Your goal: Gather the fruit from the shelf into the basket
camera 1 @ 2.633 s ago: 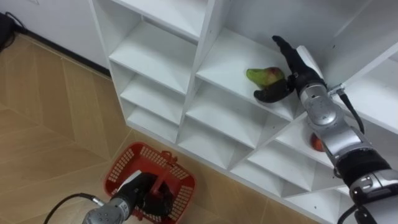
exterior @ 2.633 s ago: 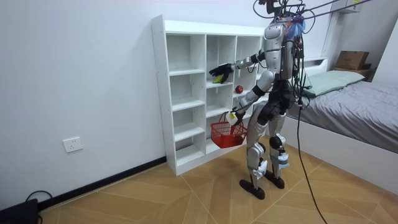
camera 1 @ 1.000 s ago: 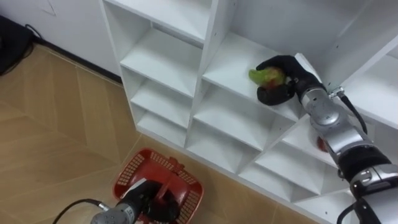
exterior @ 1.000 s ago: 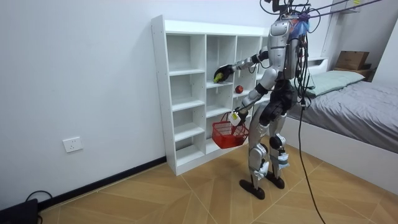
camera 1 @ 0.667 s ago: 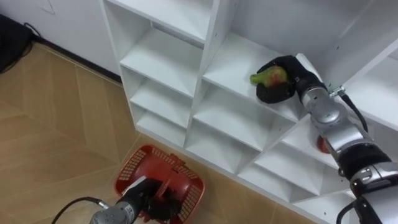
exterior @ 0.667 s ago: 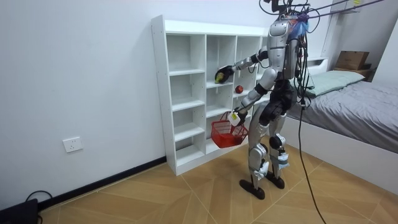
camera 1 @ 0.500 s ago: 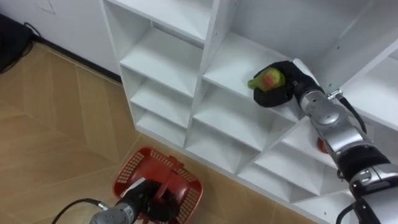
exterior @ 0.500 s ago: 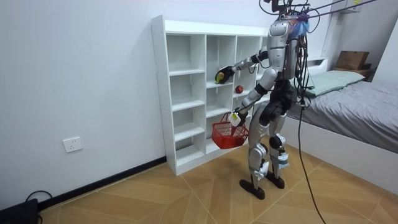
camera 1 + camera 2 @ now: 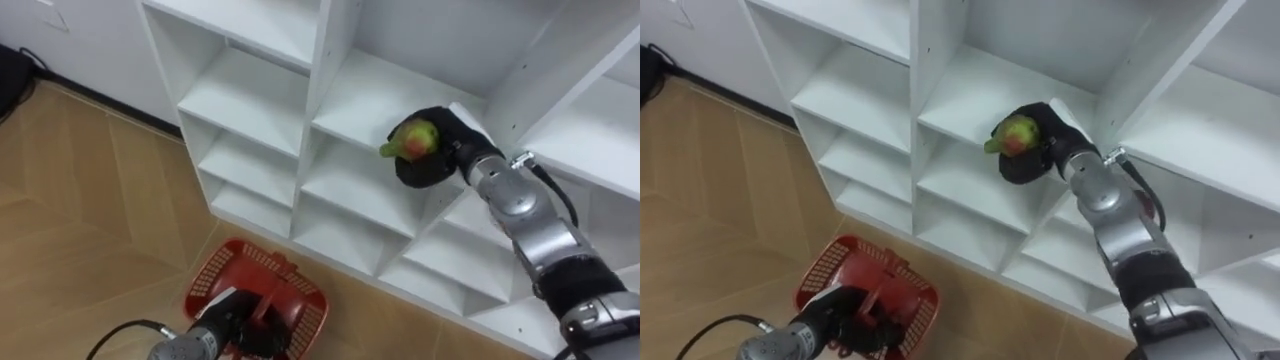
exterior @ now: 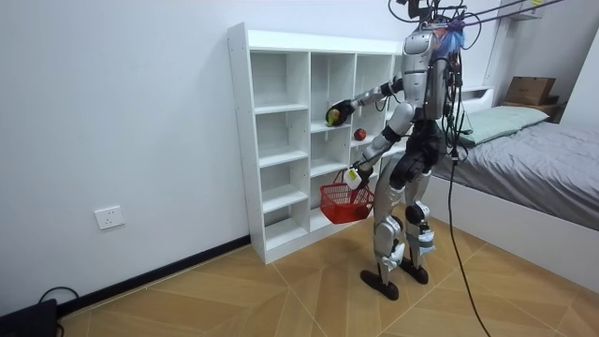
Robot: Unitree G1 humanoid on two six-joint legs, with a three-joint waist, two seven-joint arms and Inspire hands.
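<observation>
The tall white closet of open cubbies point(image 9: 250, 95) stands before the robot, and the right hand point(image 9: 435, 160) is at the front lip of a middle shelf. Below and left of that hand hangs the red plastic mesh basket point(image 9: 215, 275), its handle gripped by the left hand point(image 9: 232, 318). The right hand's dark fingers are curled round a green-and-red pear-shaped fruit point(image 9: 412, 138). The pick looks made; setting it down remains, and a small round red fruit point(image 10: 358, 134) waits in a cubby lower down, under that forearm.
</observation>
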